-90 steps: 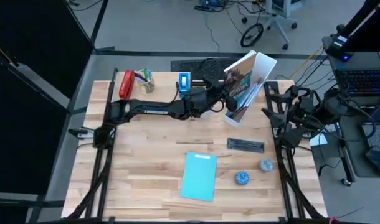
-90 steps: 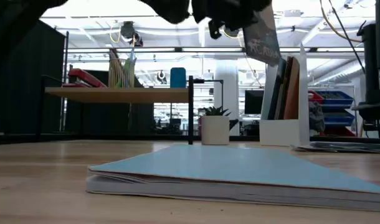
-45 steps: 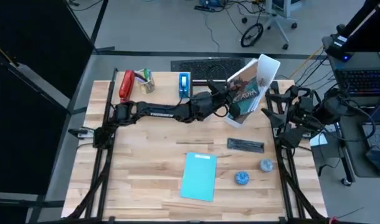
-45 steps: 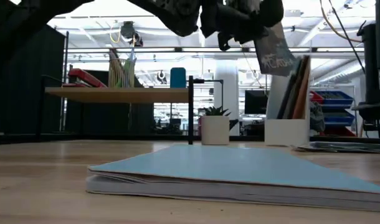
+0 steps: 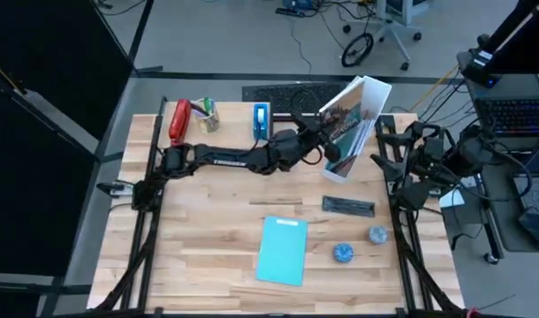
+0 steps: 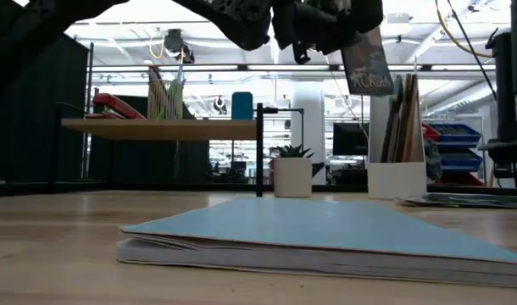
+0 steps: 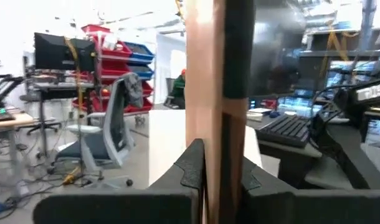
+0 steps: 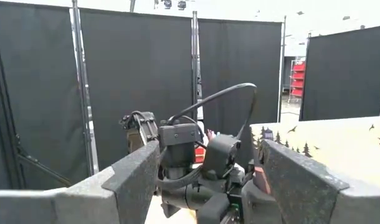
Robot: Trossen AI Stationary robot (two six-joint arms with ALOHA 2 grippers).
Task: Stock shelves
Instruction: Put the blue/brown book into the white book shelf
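The left gripper [image 5: 330, 144] reaches across the back of the surface [image 5: 216, 230] to the white file holder [image 5: 342, 166], its jaws clamped on the edge of a book [image 5: 349, 119] with an illustrated cover. In the low view the book [image 6: 366, 63] hangs tilted above the holder [image 6: 396, 176], its long axis near vertical and the lower end pointing down toward the books already standing upright inside. From above, the holder's long axis runs from front to back of the surface, its open side up.

The wooden shelf [image 6: 157, 128] on black legs stands along the back left, its long axis running across the surface, carrying a red stapler [image 5: 178, 118], a pencil cup [image 5: 207, 115] and a blue object [image 5: 261, 119]. The right gripper [image 5: 402, 163] waits at the right edge, jaws spread wide.
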